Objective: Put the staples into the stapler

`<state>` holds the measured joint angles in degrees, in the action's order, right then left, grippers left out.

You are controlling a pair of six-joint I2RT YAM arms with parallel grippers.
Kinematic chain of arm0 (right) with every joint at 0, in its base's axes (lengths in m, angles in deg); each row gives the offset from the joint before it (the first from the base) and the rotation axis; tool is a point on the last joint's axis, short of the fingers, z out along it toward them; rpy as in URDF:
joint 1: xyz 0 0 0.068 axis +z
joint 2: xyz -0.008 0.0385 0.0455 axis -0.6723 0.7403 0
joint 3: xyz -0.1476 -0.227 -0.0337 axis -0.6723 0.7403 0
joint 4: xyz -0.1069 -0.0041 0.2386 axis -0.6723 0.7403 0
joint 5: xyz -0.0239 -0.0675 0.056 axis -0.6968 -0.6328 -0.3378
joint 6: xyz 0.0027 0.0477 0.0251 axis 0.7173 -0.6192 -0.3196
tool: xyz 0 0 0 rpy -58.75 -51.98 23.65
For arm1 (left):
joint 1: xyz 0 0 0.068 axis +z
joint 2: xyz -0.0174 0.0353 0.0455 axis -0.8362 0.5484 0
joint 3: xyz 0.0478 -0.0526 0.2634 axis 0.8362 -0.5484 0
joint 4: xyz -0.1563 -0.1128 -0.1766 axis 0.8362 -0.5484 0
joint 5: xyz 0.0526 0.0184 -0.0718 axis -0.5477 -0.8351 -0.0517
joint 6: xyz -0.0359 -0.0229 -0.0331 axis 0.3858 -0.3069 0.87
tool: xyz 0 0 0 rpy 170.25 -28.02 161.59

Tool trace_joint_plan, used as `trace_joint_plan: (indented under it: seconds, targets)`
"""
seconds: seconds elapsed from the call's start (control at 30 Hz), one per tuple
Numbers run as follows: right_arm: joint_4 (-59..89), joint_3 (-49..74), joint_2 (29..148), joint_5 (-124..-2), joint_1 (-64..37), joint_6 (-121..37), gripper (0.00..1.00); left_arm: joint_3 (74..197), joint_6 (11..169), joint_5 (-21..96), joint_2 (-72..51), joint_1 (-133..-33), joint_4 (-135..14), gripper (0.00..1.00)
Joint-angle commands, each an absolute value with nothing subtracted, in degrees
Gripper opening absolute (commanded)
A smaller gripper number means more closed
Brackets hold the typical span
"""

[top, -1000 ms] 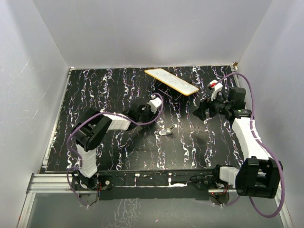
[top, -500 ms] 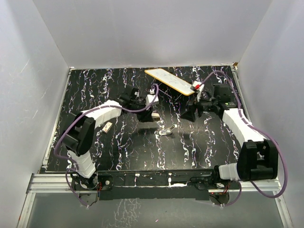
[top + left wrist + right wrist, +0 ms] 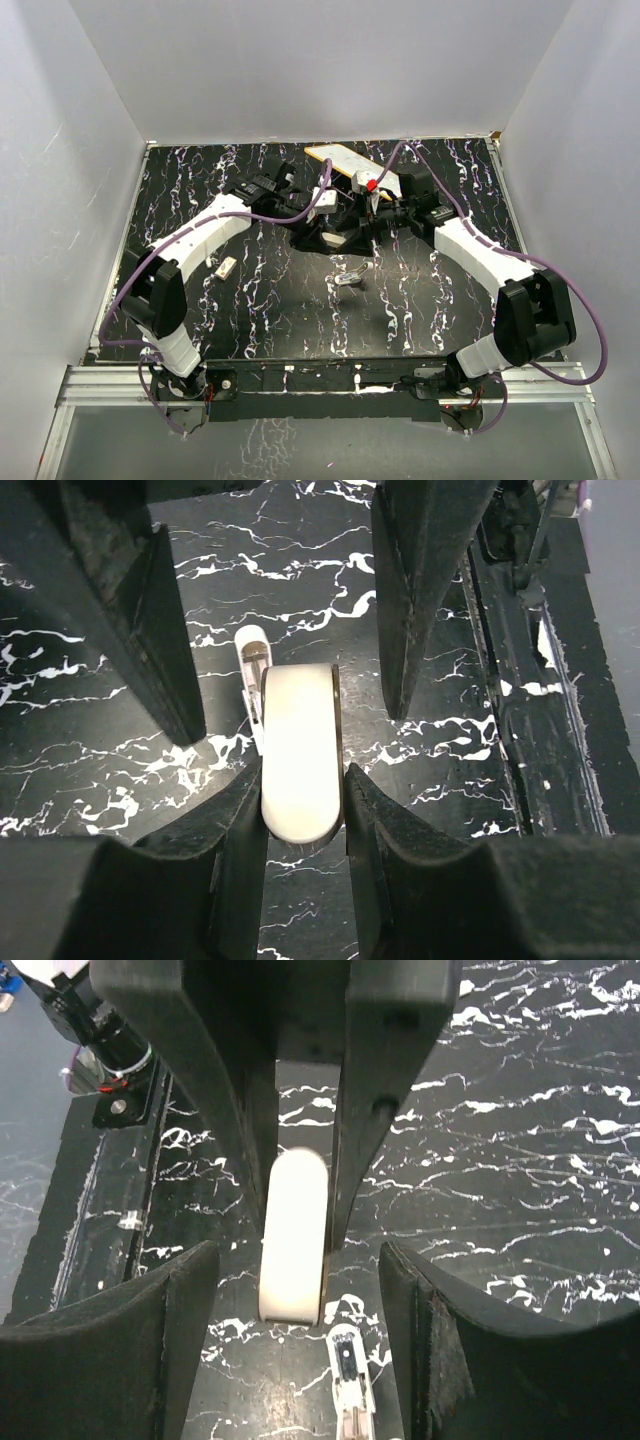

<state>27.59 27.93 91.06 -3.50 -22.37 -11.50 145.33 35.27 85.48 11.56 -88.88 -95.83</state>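
Note:
The stapler [image 3: 351, 275] lies on the black marbled table [image 3: 250, 320], silver-white and slightly spread. Its narrow channelled arm shows in the right wrist view [image 3: 347, 1372] and the left wrist view [image 3: 252, 652]. Just above it, my left gripper [image 3: 324, 234] [image 3: 300, 780] is shut on a white rounded oblong piece [image 3: 298, 742] [image 3: 293, 1240]. I cannot tell whether this piece belongs to the stapler. My right gripper [image 3: 350, 236] [image 3: 298, 1260] faces it, open, its fingers [image 3: 170, 1320] straddling the piece's free end without touching.
A long flat yellow-edged board [image 3: 360, 172] lies at the back behind both wrists. A small pale tan item [image 3: 225, 266] rests on the table left of centre. White walls enclose the table, and a metal rail [image 3: 300, 380] runs along the near edge.
Both arms have moved: the right gripper came to the middle from the right side, the left rose. The small tan item was uncovered. The stapler stayed put.

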Motion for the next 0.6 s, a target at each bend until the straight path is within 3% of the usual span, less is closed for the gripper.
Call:
trace_joint_plan:
  seconds: [0.0, 0.13, 0.57]
  targets:
    - [22.19, 23.83, 91.21, -2.21, -20.36, -15.14, 0.63, 145.49, 33.78, 87.71, 8.46, -90.21, -98.23, 0.00]
    - [22.49, 24.72, 91.35, -2.72, -19.81, -14.84, 0.58, 146.44, 34.29, 87.29, 8.81, -90.31, -98.24, 0.00]
    - [26.41, 28.97, 88.58, -6.17, -20.45, -11.05, 0.69, 146.39, 33.77, 84.65, 7.66, -90.32, -98.71, 0.00]
